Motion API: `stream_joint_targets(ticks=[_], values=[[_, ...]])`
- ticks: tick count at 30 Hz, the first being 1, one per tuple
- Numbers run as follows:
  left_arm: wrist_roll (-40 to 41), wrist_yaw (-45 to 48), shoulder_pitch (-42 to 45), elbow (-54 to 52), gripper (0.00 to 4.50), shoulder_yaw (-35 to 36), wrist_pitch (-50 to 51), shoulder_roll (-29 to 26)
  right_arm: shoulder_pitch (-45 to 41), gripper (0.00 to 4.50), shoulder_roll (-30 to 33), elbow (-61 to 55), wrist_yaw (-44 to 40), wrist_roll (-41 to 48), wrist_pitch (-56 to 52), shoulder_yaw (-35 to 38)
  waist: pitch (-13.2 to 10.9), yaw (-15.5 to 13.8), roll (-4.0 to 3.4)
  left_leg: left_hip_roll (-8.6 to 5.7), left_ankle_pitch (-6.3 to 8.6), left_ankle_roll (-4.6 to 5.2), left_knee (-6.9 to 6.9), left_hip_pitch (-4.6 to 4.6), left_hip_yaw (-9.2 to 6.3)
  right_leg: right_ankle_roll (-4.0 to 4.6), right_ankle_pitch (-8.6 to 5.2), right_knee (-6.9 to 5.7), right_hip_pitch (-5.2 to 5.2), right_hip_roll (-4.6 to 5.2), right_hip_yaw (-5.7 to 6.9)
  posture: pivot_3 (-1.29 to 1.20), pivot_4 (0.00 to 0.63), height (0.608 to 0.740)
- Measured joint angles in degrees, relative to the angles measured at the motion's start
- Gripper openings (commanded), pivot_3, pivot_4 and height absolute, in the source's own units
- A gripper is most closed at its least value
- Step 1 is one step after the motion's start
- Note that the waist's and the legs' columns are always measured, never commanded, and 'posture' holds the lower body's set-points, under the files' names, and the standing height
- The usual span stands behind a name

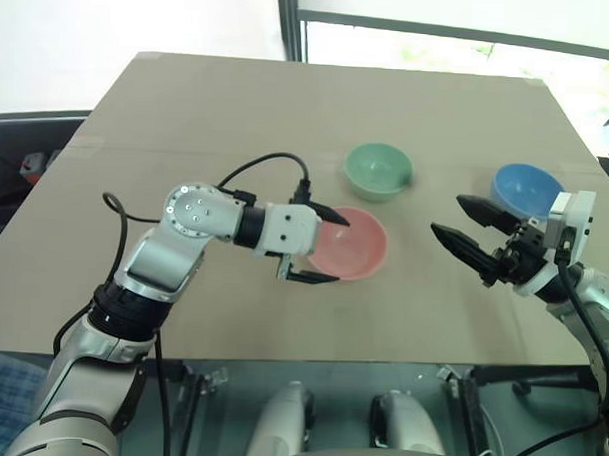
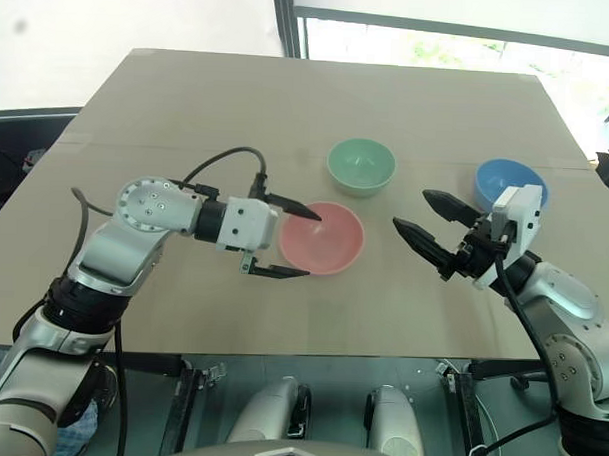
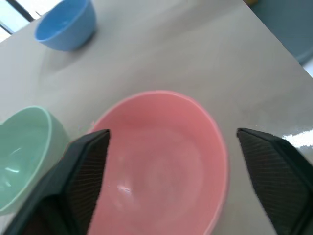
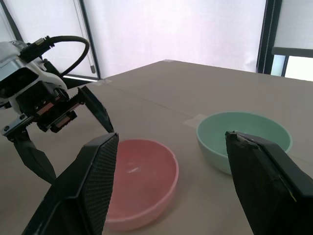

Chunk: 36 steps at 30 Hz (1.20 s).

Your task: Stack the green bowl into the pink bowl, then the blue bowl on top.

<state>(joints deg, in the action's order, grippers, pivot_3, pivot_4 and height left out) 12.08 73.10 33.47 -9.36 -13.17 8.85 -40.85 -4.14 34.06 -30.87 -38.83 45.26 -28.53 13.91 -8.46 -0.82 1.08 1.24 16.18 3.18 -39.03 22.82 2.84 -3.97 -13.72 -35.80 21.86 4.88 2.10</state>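
Observation:
The pink bowl (image 1: 356, 246) sits upright and empty in the middle of the table. Just behind it stands the green bowl (image 1: 379, 171), apart from it and also empty. The blue bowl (image 1: 526, 188) rests alone at the right. My left gripper (image 1: 334, 249) is open at the pink bowl's left rim, one finger over the rim and the other in front of the bowl; it holds nothing. The left wrist view has the pink bowl (image 3: 161, 161) between its fingers. My right gripper (image 1: 447, 215) hangs open and empty between the pink and blue bowls, pointing left.
The tan table (image 1: 238, 116) has bare room on its left half and along the front edge. A dark window post (image 1: 289, 22) rises behind the far edge. The blue bowl lies close behind my right wrist.

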Motion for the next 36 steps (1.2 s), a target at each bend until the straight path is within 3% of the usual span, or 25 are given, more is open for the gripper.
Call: stream_joint_targets(ticks=[8, 13, 18, 25, 36], values=[[9.64, -9.54, -4.78, -2.46, 4.47, 9.94, 15.34, 1.33, -6.1, 3.67, 2.68, 7.56, -0.77, -6.02, -0.84, -4.31, 0.0, 0.34, 0.0, 0.03, 0.0, -0.01, -0.06, -0.08, 0.04, -0.01, 0.0, -0.05, -0.01, 0.0, -0.06, 0.0, 0.15, 0.74], [18.92, -16.45, -10.17, -5.56, 4.47, 22.9, 25.82, 0.56, -19.97, 3.67, 1.17, 18.73, 0.34, -16.31, 1.09, -12.39, -0.03, 1.38, -0.01, 0.08, -0.02, -0.04, -0.03, -0.03, -0.01, 0.0, 0.0, -0.06, 0.07, -0.04, -0.02, 0.0, 0.15, 0.74], [27.52, -18.4, -14.37, -7.29, 4.47, 36.66, 31.25, -4.15, -28.46, 3.67, -0.21, 29.43, -1.57, -25.37, 5.32, -18.46, -0.04, 0.99, -0.01, -0.04, 0.01, 0.0, 0.08, 0.09, -0.04, 0.0, 0.0, -0.02, 0.05, 0.08, 0.08, 0.0, 0.15, 0.74], [32.73, -19.49, -21.01, -11.08, 4.47, 41.61, 33.71, -5.32, -38.66, 3.67, -3.84, 40.72, -6.42, -35.95, 11.1, -28.13, -0.07, 1.59, -0.05, 0.03, -0.04, -0.11, 0.07, 0.01, -0.05, 0.01, 0.0, 0.0, 0.06, 0.03, 0.11, 0.0, 0.15, 0.74], [34.49, -22.11, -29.04, -14.67, 4.47, 43.93, 33.73, -5.08, -51.14, 3.67, -13.33, 62.08, -7.32, -47.26, 18.35, -35.06, -0.08, 1.56, -0.06, -0.01, -0.09, -0.2, 0.25, 0.02, -0.09, 0.03, 0.0, -0.02, 0.1, 0.04, 0.16, 0.0, 0.15, 0.74]])
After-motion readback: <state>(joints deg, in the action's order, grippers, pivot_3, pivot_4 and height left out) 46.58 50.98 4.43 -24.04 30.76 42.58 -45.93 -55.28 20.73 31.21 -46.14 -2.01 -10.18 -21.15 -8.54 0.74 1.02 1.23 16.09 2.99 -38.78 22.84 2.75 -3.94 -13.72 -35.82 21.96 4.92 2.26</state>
